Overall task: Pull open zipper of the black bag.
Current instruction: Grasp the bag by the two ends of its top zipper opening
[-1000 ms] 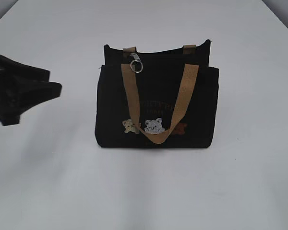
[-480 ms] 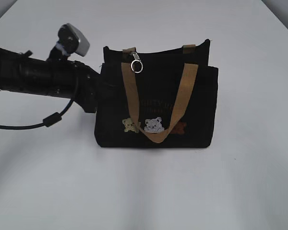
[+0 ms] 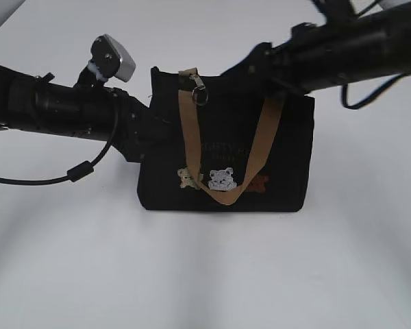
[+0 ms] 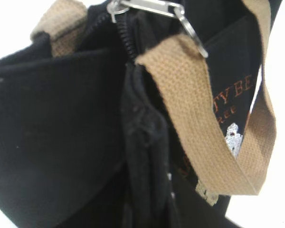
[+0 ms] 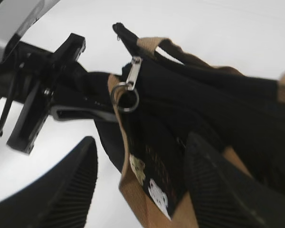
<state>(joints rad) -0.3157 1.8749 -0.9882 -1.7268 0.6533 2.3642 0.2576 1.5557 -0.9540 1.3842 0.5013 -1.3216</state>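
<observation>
Left gripper (image 5: pixel 92 111) clamps the small black fabric bag's (image 3: pixel 288 171) left end; right gripper's (image 5: pixel 140 183) jaws gape short of the silver ring-pull zipper (image 5: pixel 126 92), risking snagging the tan webbing handle (image 3: pixel 186 130) instead.

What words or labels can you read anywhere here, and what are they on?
"TY BE": orange stitched letters on the front of the black bag, left wrist view; the start is hidden behind the tan handle.
A smaller line beneath them: too blurred to read.
The same lettering in the exterior and right wrist views: too faint to read.
Nothing else carries text.
</observation>
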